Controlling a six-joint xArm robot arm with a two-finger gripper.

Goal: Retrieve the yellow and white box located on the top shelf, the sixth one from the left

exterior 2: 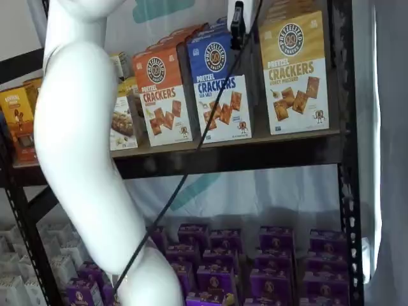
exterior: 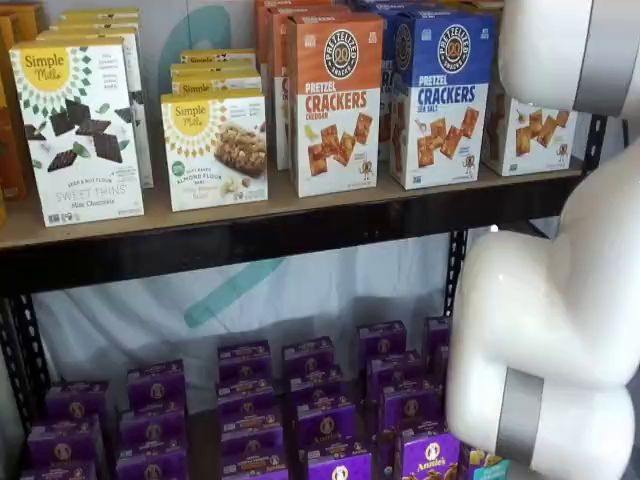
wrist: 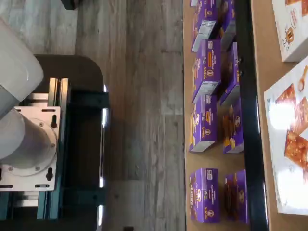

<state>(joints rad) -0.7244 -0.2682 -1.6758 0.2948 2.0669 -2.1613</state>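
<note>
Item: the yellow and white box (exterior 2: 294, 73), upright at the right end of the top shelf (exterior 2: 255, 155), at 3 o'clock from the blue cracker box (exterior 2: 220, 86); you see only its lower front (exterior: 528, 135) behind the arm in a shelf view. Hand (exterior 2: 238, 24): one black finger hangs at 12 o'clock over the blue box; you cannot tell its opening, nothing visibly held. Purple boxes (exterior: 325, 420) fill the lower shelf.

Yellow and white box (exterior 2: 294, 73) on top shelf (exterior 2: 255, 153)
</note>
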